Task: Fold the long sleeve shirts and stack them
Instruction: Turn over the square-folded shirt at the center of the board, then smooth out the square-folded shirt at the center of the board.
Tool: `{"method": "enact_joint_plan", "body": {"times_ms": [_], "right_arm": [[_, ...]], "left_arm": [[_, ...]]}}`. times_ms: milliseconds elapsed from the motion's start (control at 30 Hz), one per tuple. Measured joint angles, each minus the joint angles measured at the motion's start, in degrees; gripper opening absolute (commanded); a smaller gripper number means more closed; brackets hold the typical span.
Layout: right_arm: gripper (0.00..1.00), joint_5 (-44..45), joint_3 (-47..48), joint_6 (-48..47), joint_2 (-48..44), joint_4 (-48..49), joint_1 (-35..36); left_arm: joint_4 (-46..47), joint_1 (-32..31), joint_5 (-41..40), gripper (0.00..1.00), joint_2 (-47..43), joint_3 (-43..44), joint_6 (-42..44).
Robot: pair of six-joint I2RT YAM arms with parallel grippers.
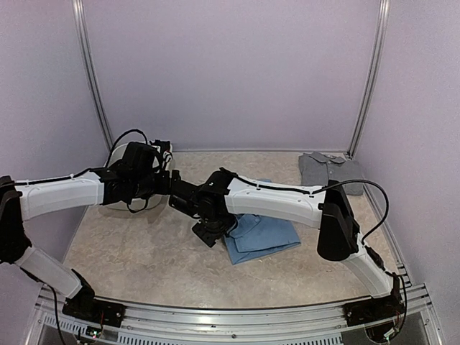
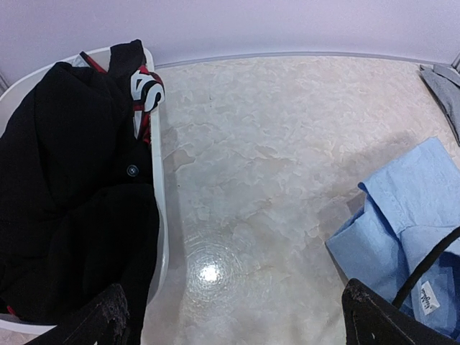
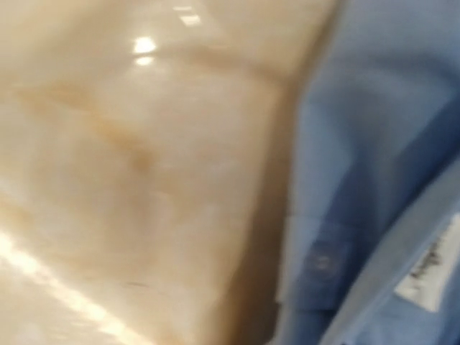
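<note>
Blue shirt (image 1: 262,233) looks folded; my R gripper (image 1: 208,231) at its edge, jaws can't tell. L gripper (image 2: 241,320) wide open, empty; next: blue shirt.

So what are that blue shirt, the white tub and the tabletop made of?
Blue shirt: woven cloth, matte; it creases softly, with stitched seams. White tub: likely plastic, with a smooth thin rim. Tabletop: hard and glossy, marble-patterned, mirroring a lamp; stone or laminate, unclear.

The mottled beige table (image 1: 144,251) carries a white tub (image 2: 162,215), a folded light blue shirt (image 1: 266,233) and a grey shirt (image 1: 323,171).
</note>
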Motion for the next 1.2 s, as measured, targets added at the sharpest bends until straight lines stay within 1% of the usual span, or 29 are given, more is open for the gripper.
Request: {"method": "enact_joint_plan", "body": {"times_ms": [100, 233, 267, 367, 433, 567, 667, 767, 900, 1000, 1100, 1200], "right_arm": [[0.58, -1.84, -1.53, -0.57, 0.0, 2.25, 0.42], [0.63, -1.51, -3.43, -0.87, -0.63, 3.96, 0.5], [0.65, -1.18, -4.33, -0.9, -1.18, 4.33, 0.5], [0.82, -0.24, -9.25, -1.73, -4.98, 6.16, 0.5], [0.84, -0.2, -12.57, -2.12, -8.04, 7.67, 0.37], [0.84, -2.29, -21.2, -3.78, -17.25, 13.29, -0.11], [0.81, -4.46, -26.97, -4.33, -24.24, 17.88, -0.76], [0.77, -7.32, -33.92, -4.42, -31.17, 23.1, -2.75], [0.73, -10.71, -43.91, -4.11, -37.27, 29.81, -8.81], [0.72, -14.16, -52.78, -3.8, -40.61, 34.45, -14.88], [0.7, -17.59, -59.41, -3.67, -42.18, 38.51, -21.22], [0.69, -20.55, -62.51, -3.69, -42.6, 41.42, -25.49]], "left_arm": [[-0.11, 0.44, -0.24, 0.99, 0.0, 0.0, 0.0], [-0.13, 0.72, -0.26, 0.99, 0.0, 0.0, 0.0], [-0.13, 0.74, -0.24, 0.99, 0.0, 0.0, 0.0], [-0.07, 0.74, 0.15, 0.99, 0.0, 0.0, 0.0], [0.0, 0.74, 0.66, 0.99, 0.02, 0.0, -0.02], [0.59, 0.76, 2.36, 0.99, 0.52, 0.0, -0.04], [1.4, 0.76, 4.76, 0.99, 1.22, 0.0, -0.04], [3.02, 0.76, 8.85, 0.99, 1.9, -0.11, -0.31], [8.46, 0.59, 18.29, 0.99, 2.49, -1.88, -1.81], [12.63, -0.87, 23.41, 0.99, 3.17, -3.93, -3.02], [15.45, -5.14, 25.94, 0.99, 4.83, -4.31, -3.32], [17.03, -10.69, 26.69, 0.98, 7.69, -3.67, -3.39]]}}
